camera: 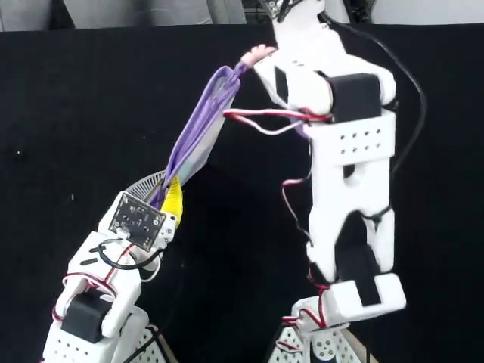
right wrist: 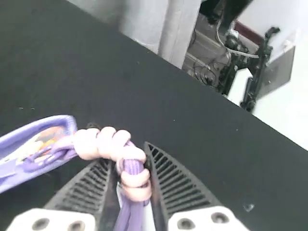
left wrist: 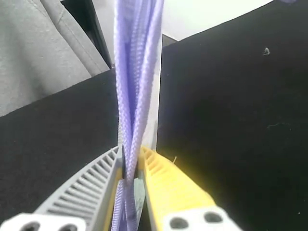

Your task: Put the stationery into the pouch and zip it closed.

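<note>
A purple pouch (camera: 198,136) hangs stretched in the air between the two arms, above the black table (camera: 83,113). My left gripper (camera: 168,198), with one grey and one yellow finger, is shut on the pouch's lower end (left wrist: 130,159). At the far end my right gripper (camera: 261,62) is shut on the pink braided zip pull (right wrist: 115,149) and its purple cord. The pouch (right wrist: 36,144) runs away from those black fingers (right wrist: 166,180). What is inside the pouch is hidden.
The white right arm (camera: 352,174) stands tall over the table's right half. Its red and white cables (camera: 265,121) loop close to the pouch. A grey curtain (left wrist: 43,53) and a tripod (right wrist: 255,72) lie beyond the far edge.
</note>
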